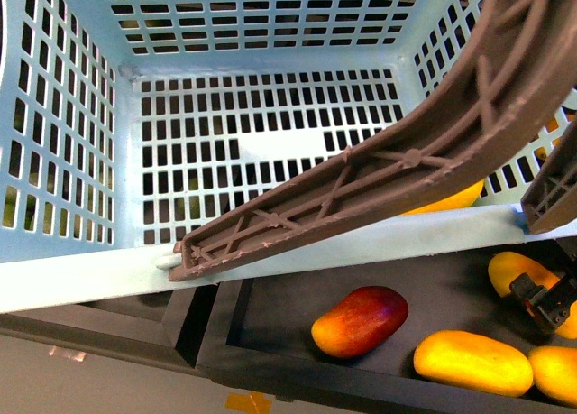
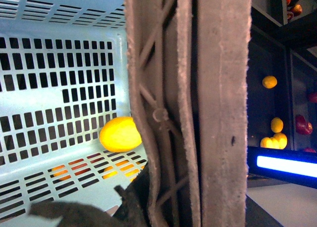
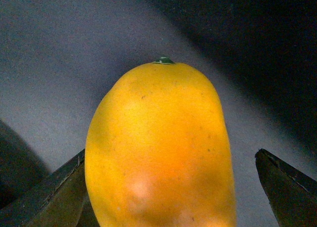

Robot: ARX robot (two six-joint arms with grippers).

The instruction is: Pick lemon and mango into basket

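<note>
The teal basket fills the upper front view, its brown handle folded across it. My left gripper is shut on that handle, seen close up in the left wrist view. The lemon lies inside on the slotted floor; in the front view a yellow piece of it peeks from under the handle. My right gripper is open, low over a yellow mango in the black tray. In the right wrist view the mango lies between the spread fingers, stem end away.
The black tray below the basket also holds a red-and-yellow mango and two more yellow mangoes. In the left wrist view, dark shelves with orange fruit and a blue-lit strip stand beside the basket.
</note>
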